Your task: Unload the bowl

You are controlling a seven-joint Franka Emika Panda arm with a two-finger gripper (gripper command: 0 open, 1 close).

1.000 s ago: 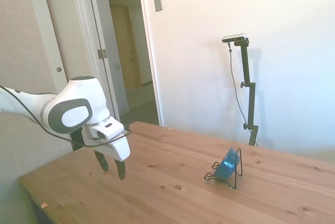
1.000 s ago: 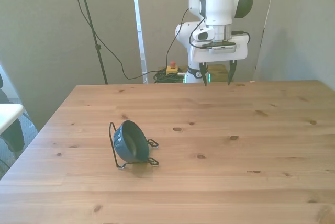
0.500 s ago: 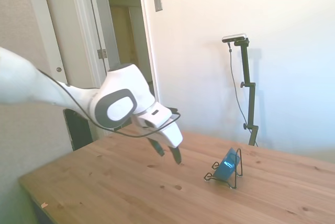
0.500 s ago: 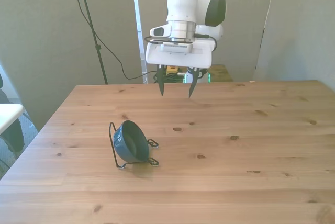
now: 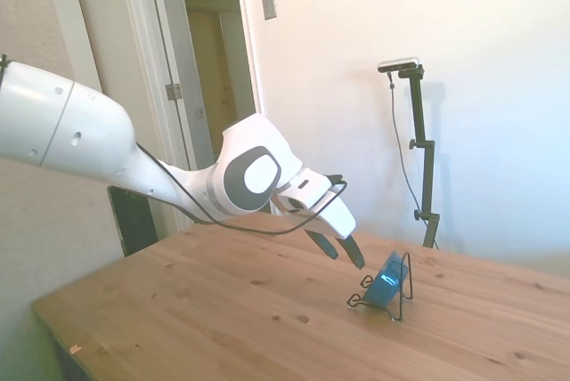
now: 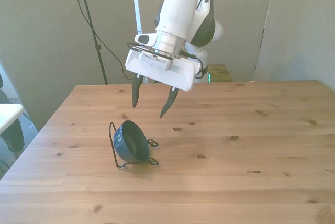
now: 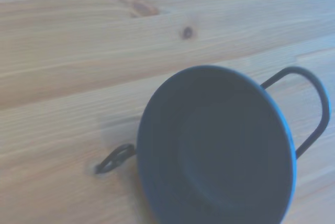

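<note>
Pale walls and an open doorway are seen behind a wooden table (image 5: 223, 310), on which a small wire rack (image 6: 116, 148) is set as the one fixed landmark. From the side view's left, a white arm (image 5: 107, 154) is stretched out over the boards, its wrist tilted downward toward the rack. The gripper (image 6: 150, 100) is held in the air above the rack and slightly behind it, well clear of the wood; its two dark fingers (image 6: 136, 92) are spread apart, and nothing is gripped between them. In the side view the fingertips are seen just short of the rack's upright loop, without contact.

The bowl (image 6: 131, 141) is propped on edge in the rack, leaned against the tall wire loop, with its dark hollow turned toward the front view's right and its blue underside shown to the front view's left. Two small wire feet of the rack are seen on the table on the hollow's side. From the wrist view, the bowl (image 7: 217, 148) is caught from close by, out of focus, its dark hollow ringed by a blue rim, with the rack's loop (image 7: 311, 103) curving behind it.
</note>
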